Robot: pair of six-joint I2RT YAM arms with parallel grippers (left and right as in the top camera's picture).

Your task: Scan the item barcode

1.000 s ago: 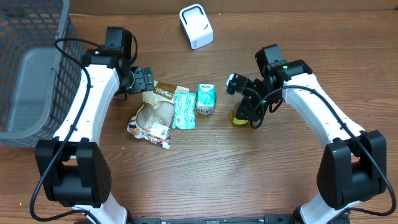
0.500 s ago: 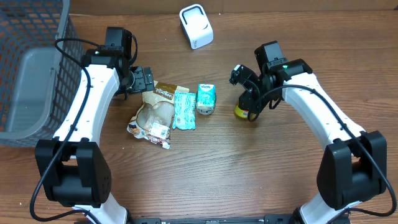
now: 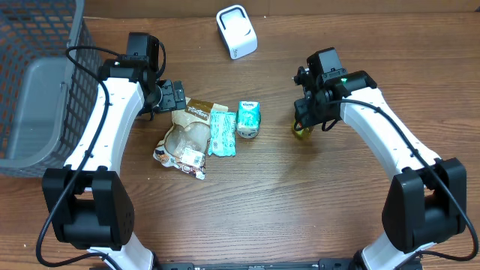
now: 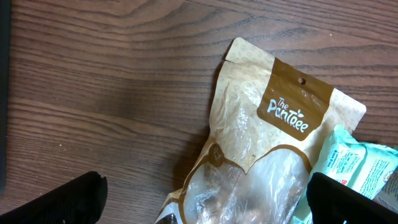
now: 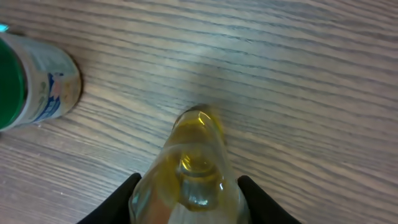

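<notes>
On table (image 3: pixel 262 195): three packages (image 3: pixel 221 131), one bottle (image 3: pixel 302 132), one scanner (image 3: pixel 236 31).

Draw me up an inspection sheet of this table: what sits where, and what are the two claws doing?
Surface: wooden table, no spills seen.
Job's things: white scanner at the far edge; yellow bottle in the right gripper.
Clutter: brown snack pouch, teal packet, small teal container, lying together mid-table.
Grippers: left gripper open, empty, above the pouch; right gripper opening around the bottle.
Cables: black cables along both arms, clear of the items.
Surroundings: dark mesh basket at the left.
</notes>
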